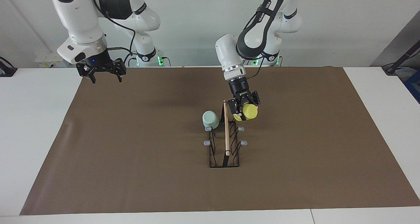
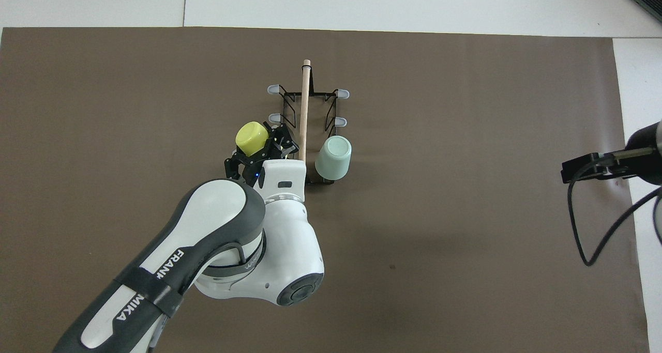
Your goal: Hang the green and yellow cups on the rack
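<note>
Left gripper clamped on yellow cup over rack | green cup hung on peg nearest robots | right gripper apart, drawing back | cups likely light, rigid, slippery; grip the wall.

Facing cam: high, across the surface, looks at both arm bases. Overhead cam: above the robots' end, steep down and forward, closer. Both cover the rack on the brown mat, half a turn apart.
</note>
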`<state>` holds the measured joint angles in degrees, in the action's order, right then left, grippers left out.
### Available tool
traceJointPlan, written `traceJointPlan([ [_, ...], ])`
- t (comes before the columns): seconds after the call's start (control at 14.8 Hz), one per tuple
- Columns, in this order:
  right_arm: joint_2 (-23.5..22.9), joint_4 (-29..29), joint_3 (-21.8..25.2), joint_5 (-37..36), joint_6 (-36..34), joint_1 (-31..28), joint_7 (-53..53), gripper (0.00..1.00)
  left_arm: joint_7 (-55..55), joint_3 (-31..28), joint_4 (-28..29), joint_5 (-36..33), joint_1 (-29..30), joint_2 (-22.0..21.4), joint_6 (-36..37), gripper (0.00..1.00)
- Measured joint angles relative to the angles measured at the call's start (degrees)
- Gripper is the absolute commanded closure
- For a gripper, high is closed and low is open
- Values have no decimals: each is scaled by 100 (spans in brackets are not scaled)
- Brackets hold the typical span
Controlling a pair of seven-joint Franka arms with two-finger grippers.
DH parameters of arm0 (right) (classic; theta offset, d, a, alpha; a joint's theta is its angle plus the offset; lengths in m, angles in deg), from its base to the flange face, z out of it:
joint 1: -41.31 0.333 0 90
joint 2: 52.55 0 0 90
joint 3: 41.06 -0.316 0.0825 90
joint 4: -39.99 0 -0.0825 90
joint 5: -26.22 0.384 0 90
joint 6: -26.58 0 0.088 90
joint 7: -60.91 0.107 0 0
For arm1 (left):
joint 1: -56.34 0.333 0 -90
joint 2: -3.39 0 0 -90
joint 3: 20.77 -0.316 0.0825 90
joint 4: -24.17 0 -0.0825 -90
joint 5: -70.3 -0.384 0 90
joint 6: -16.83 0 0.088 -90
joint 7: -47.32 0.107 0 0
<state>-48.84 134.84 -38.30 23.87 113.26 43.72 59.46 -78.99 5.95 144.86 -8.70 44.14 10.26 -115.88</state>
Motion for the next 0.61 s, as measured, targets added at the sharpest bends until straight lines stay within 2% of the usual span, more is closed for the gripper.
traceJointPlan([
  [0.34,-81,-73,155,25,-164,68,461,0,-200,13,171,-12,-109,6,102,100],
  [0.41,-88,-69,255,25,-164,126,462,0,-206,13,174,-15,-109,6,104,79],
  [0.54,-92,-70,381,25,-171,171,456,0,-208,23,167,-17,-110,6,97,55],
  [0.61,-95,-77,385,25,-181,174,454,0,-208,30,161,-17,-110,6,96,34],
])
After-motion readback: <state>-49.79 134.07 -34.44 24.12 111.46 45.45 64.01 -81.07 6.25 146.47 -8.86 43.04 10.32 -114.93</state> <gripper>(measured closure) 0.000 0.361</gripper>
